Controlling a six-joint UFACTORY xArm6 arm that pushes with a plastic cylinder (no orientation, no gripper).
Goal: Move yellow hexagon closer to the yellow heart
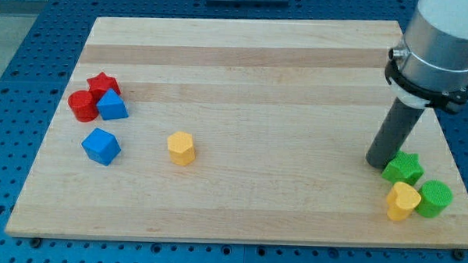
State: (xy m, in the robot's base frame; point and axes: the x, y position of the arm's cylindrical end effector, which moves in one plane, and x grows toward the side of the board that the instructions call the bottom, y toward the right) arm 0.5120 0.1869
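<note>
The yellow hexagon (181,148) lies left of the board's middle. The yellow heart (402,201) lies near the bottom right corner, touching a green star (403,167) above it and a green cylinder (434,198) to its right. My tip (378,162) rests on the board at the right, just left of the green star, close to it or touching. It is far to the right of the yellow hexagon.
A red star (103,85), a red cylinder (83,105) and a blue block (111,105) cluster at the left edge. A blue cube (101,146) lies below them. The wooden board (244,61) sits on a blue perforated table.
</note>
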